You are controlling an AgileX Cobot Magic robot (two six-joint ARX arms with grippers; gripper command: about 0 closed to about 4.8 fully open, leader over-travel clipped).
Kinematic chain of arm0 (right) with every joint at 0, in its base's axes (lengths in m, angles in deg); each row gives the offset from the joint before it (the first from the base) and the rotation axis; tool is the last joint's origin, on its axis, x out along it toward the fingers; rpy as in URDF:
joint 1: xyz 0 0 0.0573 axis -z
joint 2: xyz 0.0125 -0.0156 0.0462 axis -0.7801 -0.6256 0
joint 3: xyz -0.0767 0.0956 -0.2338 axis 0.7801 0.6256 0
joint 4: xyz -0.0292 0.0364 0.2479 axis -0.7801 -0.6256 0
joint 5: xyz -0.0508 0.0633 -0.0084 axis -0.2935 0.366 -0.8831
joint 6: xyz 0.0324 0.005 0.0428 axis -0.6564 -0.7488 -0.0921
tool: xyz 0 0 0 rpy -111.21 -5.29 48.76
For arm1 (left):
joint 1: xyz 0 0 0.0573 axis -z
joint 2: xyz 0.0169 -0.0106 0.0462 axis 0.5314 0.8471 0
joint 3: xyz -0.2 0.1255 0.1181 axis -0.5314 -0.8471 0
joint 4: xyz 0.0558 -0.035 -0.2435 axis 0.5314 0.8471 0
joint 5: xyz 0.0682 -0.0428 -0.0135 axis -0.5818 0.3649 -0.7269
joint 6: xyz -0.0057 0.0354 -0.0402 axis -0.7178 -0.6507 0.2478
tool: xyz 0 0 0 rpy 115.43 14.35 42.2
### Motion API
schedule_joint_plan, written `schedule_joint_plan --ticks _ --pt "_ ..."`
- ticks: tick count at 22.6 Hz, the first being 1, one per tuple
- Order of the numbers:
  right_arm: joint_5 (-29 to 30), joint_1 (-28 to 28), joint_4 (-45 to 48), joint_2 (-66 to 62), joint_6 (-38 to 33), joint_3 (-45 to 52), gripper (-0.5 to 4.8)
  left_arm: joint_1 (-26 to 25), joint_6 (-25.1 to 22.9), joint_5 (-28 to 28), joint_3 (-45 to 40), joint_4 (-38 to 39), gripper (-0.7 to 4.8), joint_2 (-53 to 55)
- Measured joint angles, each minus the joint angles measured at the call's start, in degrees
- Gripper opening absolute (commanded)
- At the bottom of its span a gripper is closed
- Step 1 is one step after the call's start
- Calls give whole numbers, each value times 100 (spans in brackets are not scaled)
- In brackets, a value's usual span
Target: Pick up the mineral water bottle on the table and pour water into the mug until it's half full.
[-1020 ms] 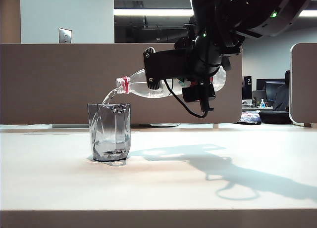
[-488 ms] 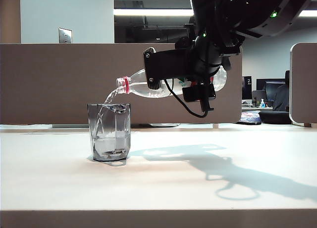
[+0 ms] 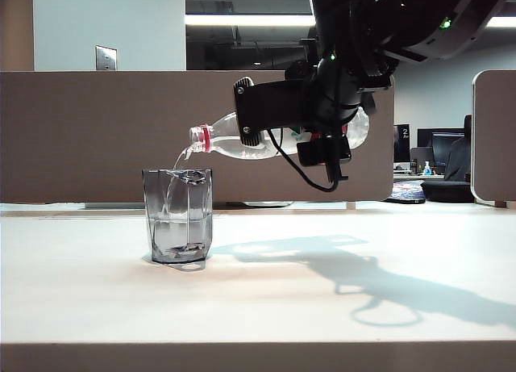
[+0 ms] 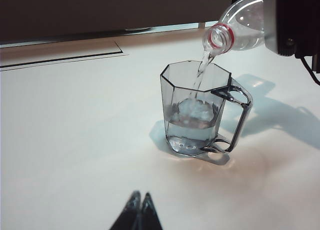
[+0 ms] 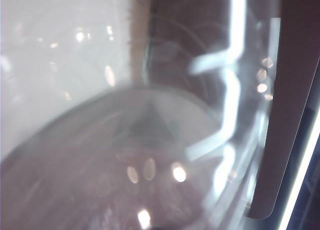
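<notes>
The mineral water bottle (image 3: 226, 142) lies almost level in the air, its red-ringed mouth (image 4: 220, 38) just above the mug's rim. My right gripper (image 3: 256, 114) is shut on the bottle's body; in the right wrist view the clear bottle (image 5: 125, 140) fills the picture. A thin stream of water (image 3: 179, 158) falls into the smoky-grey mug (image 3: 178, 215), which stands upright on the white table (image 3: 322, 307). The water reaches a little under halfway up the mug (image 4: 197, 115). My left gripper (image 4: 140, 197) is shut and empty, low over the table and short of the mug.
A brown partition (image 3: 81, 130) runs behind the table. A black cable (image 3: 302, 178) loops down under the right gripper. The table's tan front edge (image 3: 242, 357) lies nearest the exterior camera. The mug's handle (image 4: 240, 115) shows in the left wrist view.
The water level in the mug has risen and the stream has thinned. The bottle and both arms have kept still.
</notes>
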Motion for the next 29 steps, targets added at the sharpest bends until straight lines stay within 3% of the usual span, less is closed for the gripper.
schedule_joint_plan --ticks 14,24,29 --pt "-39 -9 -4 2 -50 -7 300 0 0 0 0 0 -5 -2" --pt "-127 -28 -439 4 -872 2 300 0 0 0 0 0 -5 0" --pt "-208 -31 -503 4 -1620 2 300 0 0 0 0 0 -5 0"
